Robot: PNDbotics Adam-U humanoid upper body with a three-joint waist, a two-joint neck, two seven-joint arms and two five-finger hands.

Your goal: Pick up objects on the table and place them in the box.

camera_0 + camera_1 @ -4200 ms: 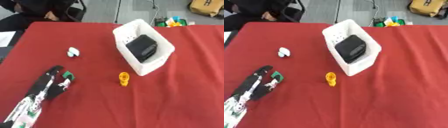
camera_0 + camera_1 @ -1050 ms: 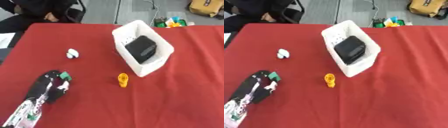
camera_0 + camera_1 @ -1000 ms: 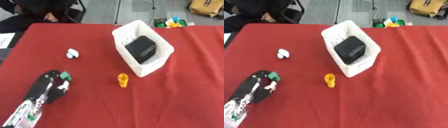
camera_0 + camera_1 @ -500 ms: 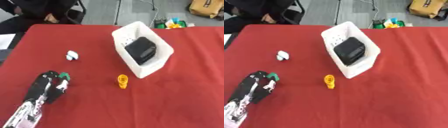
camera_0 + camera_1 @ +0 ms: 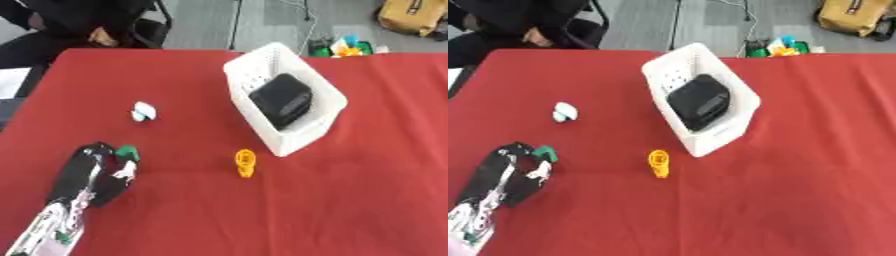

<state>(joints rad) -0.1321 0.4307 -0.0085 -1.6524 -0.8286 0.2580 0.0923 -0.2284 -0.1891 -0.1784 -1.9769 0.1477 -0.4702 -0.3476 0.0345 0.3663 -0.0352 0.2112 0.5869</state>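
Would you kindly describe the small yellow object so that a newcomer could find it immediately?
Start at the white box on the red table. Just off its near corner, toward the robot, stands the yellow object. It is the only yellow item on the cloth; the other loose piece is whitish and far left.

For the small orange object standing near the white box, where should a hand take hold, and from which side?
Judging by its pose, take the small orange object across its narrow middle, from above. It stands upright on the red tablecloth, long axis vertical, clear of the white perforated box. The left hand is nearest.
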